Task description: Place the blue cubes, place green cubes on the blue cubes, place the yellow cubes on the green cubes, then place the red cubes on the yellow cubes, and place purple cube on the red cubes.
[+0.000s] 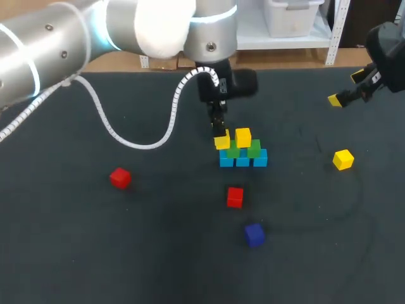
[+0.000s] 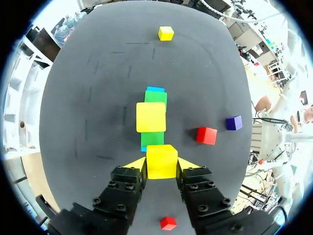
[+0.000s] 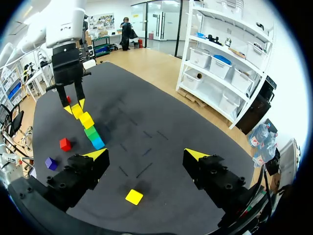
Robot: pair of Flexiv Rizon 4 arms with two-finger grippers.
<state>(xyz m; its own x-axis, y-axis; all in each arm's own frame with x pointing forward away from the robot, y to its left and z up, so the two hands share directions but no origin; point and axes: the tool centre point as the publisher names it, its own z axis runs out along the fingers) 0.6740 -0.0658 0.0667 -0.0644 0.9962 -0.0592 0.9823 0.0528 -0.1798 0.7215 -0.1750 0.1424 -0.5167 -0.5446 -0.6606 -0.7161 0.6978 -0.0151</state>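
**Second yellow cube held at the green row.**
Head view: my left gripper (image 1: pixel 221 140) pinches a yellow cube (image 1: pixel 223 142) beside the placed yellow (image 1: pixel 243 137) on the stack (image 1: pixel 243 159), over the uncovered green (image 1: pixel 233 152). Left wrist view: both pads (image 2: pixel 135 165) press the cube's sides, with the stack just ahead of the jaws; I judge it poised for lowering. Right wrist view: my right gripper (image 3: pixel 146 154) stands spread and empty, well apart from the stack, with a spare yellow (image 3: pixel 134 197) beneath it.

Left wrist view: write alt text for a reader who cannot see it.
The left pincer grips a small yellow cube at the near end of a partly built stack: a placed yellow cube on green cubes over blue cubes. Two loose red cubes, a purple cube and a far yellow cube lie on the dark table.
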